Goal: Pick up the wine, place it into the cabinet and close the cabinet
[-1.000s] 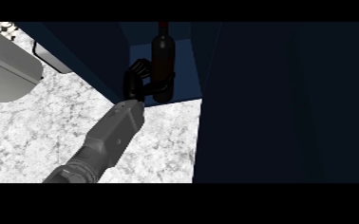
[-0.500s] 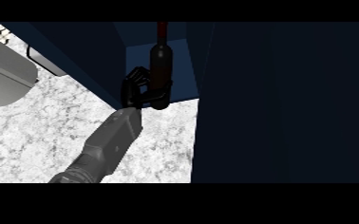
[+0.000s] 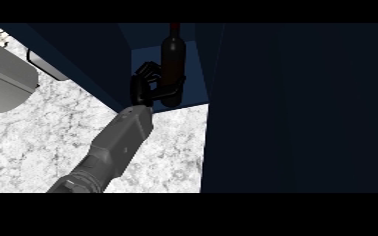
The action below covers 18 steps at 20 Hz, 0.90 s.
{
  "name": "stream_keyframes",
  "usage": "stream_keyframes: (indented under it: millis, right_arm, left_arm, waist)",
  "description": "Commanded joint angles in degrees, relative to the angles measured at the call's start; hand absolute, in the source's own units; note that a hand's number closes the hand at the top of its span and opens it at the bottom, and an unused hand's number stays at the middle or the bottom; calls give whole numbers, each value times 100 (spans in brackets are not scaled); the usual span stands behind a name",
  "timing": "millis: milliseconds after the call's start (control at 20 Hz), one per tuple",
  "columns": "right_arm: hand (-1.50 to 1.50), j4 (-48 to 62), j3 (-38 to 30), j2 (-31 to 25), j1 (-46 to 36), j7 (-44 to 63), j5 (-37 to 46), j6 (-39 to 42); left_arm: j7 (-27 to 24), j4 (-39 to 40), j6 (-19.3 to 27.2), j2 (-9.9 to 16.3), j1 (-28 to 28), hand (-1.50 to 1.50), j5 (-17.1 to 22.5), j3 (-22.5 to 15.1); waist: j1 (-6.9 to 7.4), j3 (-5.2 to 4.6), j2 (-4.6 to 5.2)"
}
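Wine bottle [image 3: 173, 62], dark with a red neck, stands upright, grasped by the left hand [image 3: 146, 86].

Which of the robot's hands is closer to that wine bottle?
Left. The left hand is curled round the wine bottle inside the cabinet; the right hand isn't visible.

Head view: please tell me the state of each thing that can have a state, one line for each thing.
wine bottle: upright, held, in the cabinet's opening.
left hand: fingers curled round the bottle.
cabinet: open, blue inside showing.
cabinet door: swung out, not closed.
right hand: not in view.
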Motion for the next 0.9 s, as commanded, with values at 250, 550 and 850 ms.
stream_keyframes:
  millis: [250,550,850]
  right_arm:
    - [-150,-192,-207,-68,152,27,-253,90]
    - [-150,44,-383,-93,133,-204,-254,168]
    - [-150,19,-365,-102,267,-264,-172,220]
  left_arm:
    - [271,-92,430,-1,-520,150,245,-77]
    - [387,-53,615,-1,-763,150,285,-168]
    - [792,202,635,-1,-1187,150,348,-26]
  waist:
    - [-71,12,6]
    - [40,17,29]
    - [187,16,56]
